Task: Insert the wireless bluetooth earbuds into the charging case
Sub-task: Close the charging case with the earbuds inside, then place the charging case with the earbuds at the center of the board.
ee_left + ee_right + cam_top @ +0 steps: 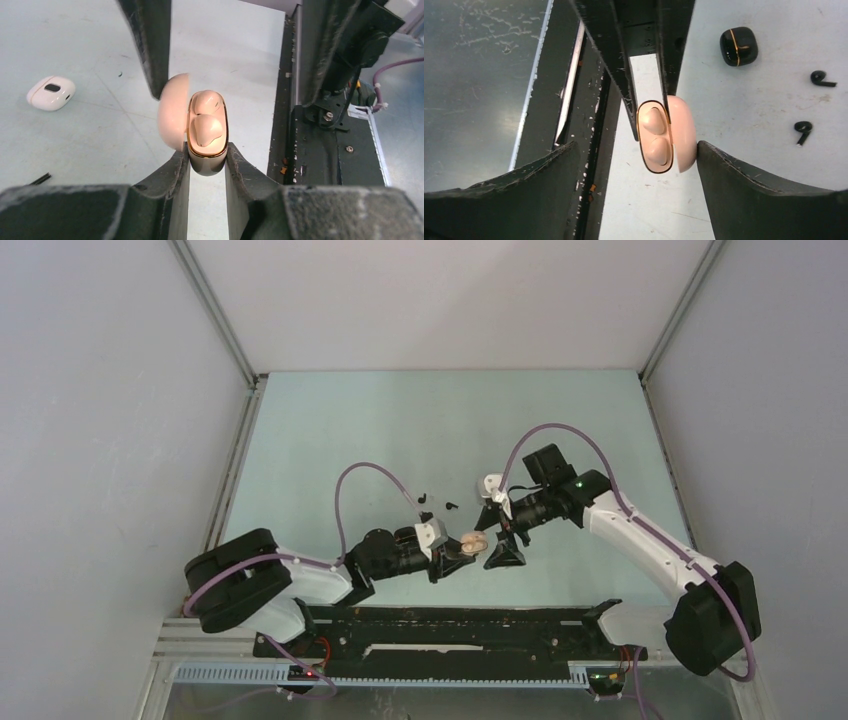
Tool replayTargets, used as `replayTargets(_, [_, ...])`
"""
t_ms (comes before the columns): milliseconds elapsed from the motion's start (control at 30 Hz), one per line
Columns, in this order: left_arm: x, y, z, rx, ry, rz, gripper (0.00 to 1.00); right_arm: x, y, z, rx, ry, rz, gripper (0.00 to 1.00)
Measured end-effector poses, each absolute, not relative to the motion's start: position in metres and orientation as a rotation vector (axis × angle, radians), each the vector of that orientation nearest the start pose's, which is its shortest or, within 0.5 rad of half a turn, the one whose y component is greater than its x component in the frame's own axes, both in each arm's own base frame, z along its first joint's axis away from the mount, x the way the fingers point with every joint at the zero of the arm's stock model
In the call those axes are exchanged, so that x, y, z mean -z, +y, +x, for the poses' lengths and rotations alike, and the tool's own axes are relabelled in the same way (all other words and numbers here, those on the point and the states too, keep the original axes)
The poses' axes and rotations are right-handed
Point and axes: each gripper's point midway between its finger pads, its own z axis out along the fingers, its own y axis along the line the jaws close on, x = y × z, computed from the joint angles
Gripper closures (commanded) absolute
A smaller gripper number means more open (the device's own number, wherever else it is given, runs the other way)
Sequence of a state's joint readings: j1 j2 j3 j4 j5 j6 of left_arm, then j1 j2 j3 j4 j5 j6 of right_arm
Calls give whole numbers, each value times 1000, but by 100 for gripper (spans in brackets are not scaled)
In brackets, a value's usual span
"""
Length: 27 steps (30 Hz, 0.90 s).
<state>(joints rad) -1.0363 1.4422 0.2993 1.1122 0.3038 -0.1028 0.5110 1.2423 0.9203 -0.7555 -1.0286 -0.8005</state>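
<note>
Gripping the beige charging case (684,130) by its body at the near side, my left hand (206,159) holds it lid-open, two beige earbuds (205,131) seated inside. My right hand (637,146) is spread wide around it. Farther off, two black earbuds (437,502) lie on the surface (400,420).

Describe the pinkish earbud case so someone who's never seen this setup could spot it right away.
On the pale green table, look at the middle, near the front edge. There the pinkish case is clamped in the left gripper. Unlike the closed white case and closed black case lying on the table, its lid is open, showing two beige earbuds inside a gold rim.
</note>
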Motion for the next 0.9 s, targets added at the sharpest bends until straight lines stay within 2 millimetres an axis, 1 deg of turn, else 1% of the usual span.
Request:
replayTargets(167, [-124, -350, 162, 1076, 1461, 924, 100, -173, 239, 151, -1183, 1552, -1665, 17])
replayTargets(267, [-119, -346, 169, 1058, 1495, 903, 99, -180, 233, 152, -1182, 1549, -1636, 19])
replayTargets(367, [-111, -346, 172, 1051, 1530, 899, 98, -191, 224, 166, -1130, 1573, -1554, 17])
replayTargets(433, [-106, -347, 172, 1053, 1551, 899, 97, -195, 220, 185, -1051, 1602, -1484, 16])
replayTargets(467, [-104, -348, 173, 1054, 1560, 899, 96, -195, 218, 193, -1017, 1623, -1452, 13])
replayTargets(500, [-103, -350, 174, 1058, 1572, 896, 96, -194, 215, 203, -981, 1649, -1412, 10])
replayTargets(533, [-101, -352, 175, 1068, 1590, 888, 95, -192, 212, 215, -944, 1688, -1361, 3])
replayTargets(567, [-101, -354, 175, 1075, 1600, 884, 95, -190, 209, 224, -917, 1720, -1321, 1])
replayTargets(667, [-103, -370, 182, 1118, 1670, 843, 95, -188, 194, 255, -814, 1815, -1165, 0])
replayTargets(767, [-112, -390, 195, 1159, 1727, 774, 94, -188, 171, 289, -645, 1882, -981, 0])
replayTargets(800, [-114, -397, 200, 1169, 1752, 750, 92, -188, 159, 300, -563, 1904, -905, 0])
replayTargets(867, [-120, -415, 211, 1193, 1804, 702, 90, -190, 134, 316, -429, 1937, -757, 0])
replayTargets(900, [-123, -424, 216, 1206, 1827, 682, 90, -193, 118, 325, -367, 1949, -664, 0])
